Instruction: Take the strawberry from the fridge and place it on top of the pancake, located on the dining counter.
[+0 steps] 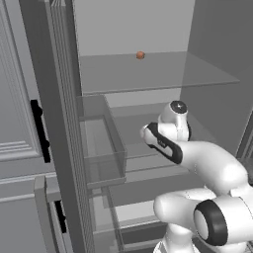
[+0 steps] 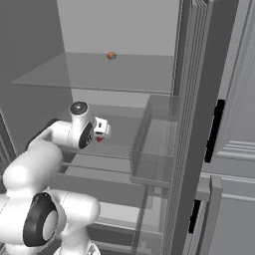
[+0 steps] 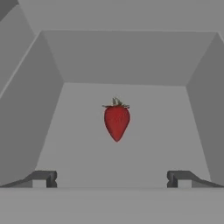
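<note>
**Pincer spread wide, facing the strawberry inside the fridge**

The white arm reaches into the open dark grey fridge [image 1: 54, 123], whose pale interior holds glass shelves and clear door bins. In the hand view, the small bright red strawberry [image 3: 116, 121] with its green-brown cap lies on a pale shelf floor, straight ahead of the pincer [image 3: 112, 178] and centred between its two dark fingertips [image 3: 47, 178]. The fingertips stand far apart at the bottom of that view, well clear of the berry on either side, so the pincer is released and grasps nothing. The berry's tip points toward the camera and its cap toward the back wall of the fridge.

In the right base view, the strawberry [image 2: 99, 139] shows as a speck of red just below the white hand, on the middle shelf level. A small round orange-toned fruit [image 1: 140, 55] rests on the upper glass shelf [image 1: 163, 74], near its back, well above the arm and well apart from the berry. Light grey panelled cabinets [image 1: 17, 113] with black handles flank the fridge.
</note>
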Motion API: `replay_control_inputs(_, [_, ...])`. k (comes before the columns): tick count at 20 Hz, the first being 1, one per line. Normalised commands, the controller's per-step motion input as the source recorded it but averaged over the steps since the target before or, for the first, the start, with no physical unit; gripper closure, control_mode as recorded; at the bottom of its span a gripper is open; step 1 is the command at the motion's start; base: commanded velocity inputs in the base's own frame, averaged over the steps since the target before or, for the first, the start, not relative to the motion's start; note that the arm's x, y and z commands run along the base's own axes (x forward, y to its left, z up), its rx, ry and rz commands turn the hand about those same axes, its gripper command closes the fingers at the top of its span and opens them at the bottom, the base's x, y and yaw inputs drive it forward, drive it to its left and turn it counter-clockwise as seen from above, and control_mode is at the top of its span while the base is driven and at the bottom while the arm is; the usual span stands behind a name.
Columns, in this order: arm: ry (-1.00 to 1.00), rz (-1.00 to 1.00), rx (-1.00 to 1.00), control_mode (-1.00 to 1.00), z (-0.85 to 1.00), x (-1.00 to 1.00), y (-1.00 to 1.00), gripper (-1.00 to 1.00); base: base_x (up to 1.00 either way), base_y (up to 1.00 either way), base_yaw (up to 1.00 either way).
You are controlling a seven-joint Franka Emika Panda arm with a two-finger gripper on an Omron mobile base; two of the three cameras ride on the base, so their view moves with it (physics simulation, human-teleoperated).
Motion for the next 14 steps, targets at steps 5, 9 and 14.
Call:
replay_control_inputs(5, [0.06, 0.0, 0.0, -1.0, -0.2, 0.52, 0.0, -1.0, 0.0, 0.0, 0.0])
replay_control_inputs(9, [0.04, 0.0, 0.0, -1.0, -0.29, 0.45, 0.0, -1.0, 0.0, 0.0, 0.0])
replay_control_inputs(14, [0.01, 0.0, 0.0, -1.0, -0.28, 0.41, 0.0, -1.0, 0.0, 0.0, 0.0])
